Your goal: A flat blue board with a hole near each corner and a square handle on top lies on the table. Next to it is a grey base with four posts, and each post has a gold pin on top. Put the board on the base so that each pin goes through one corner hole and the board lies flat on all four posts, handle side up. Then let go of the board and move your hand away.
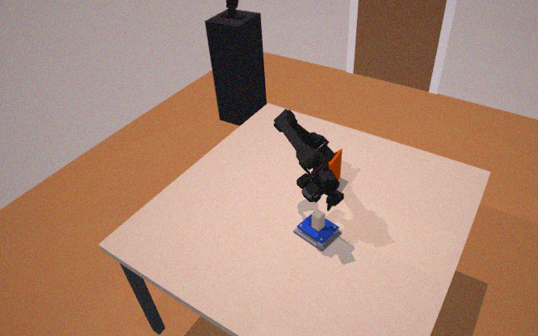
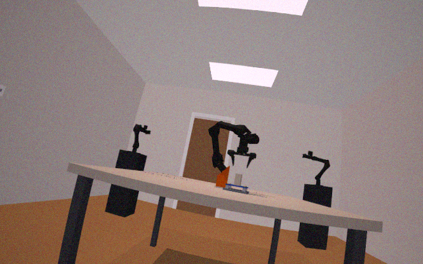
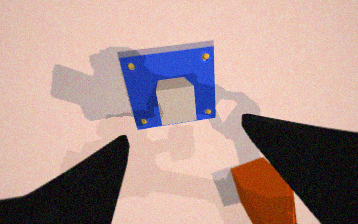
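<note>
— What is on the table [image 1: 221,233] [image 2: 190,193]?
— A flat blue board [image 1: 307,228] [image 2: 228,184] [image 3: 170,62], lying level on the grey base [image 1: 304,237] [image 2: 229,189]. A gold pin shows at each of its four corners, and its square beige handle [image 1: 317,220] [image 2: 238,179] [image 3: 178,104] points up.
— And the gripper [image 1: 319,204] [image 2: 240,164] [image 3: 185,129]?
— Above the board, jaws spread wide, grasping nothing; the fingertips are apart from the handle.
— Any writing?
— None that I can read.
— Where are the edges, and the room?
— The tabletop's edges are well apart from the board on every side. Near the board stands an orange wedge-shaped block [image 1: 336,165] [image 2: 222,178] [image 3: 262,187], with bare tabletop between them.
</note>
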Available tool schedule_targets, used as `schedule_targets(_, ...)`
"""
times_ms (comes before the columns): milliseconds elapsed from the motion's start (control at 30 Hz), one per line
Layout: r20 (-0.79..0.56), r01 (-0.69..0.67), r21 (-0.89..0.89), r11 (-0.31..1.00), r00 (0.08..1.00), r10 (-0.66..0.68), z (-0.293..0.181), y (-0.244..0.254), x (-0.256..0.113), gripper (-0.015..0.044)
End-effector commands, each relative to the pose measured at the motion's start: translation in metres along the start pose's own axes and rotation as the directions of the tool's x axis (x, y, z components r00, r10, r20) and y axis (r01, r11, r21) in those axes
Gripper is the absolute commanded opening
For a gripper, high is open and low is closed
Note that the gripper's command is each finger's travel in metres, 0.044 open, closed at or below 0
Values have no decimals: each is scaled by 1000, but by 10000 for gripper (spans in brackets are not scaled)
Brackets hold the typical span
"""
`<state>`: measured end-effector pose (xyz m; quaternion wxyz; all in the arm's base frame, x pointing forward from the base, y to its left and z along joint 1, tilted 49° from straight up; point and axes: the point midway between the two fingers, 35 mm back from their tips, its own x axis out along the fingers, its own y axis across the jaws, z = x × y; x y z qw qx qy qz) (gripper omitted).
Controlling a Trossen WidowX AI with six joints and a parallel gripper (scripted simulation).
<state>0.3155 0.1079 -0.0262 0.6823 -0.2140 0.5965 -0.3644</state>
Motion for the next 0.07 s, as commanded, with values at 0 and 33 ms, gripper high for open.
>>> schedule_targets(0,-8,-1,7,1000,1000,1,0,-1,0,440)
schedule_targets(33,-8,-1,7,1000,1000,1,0,-1,0,440)
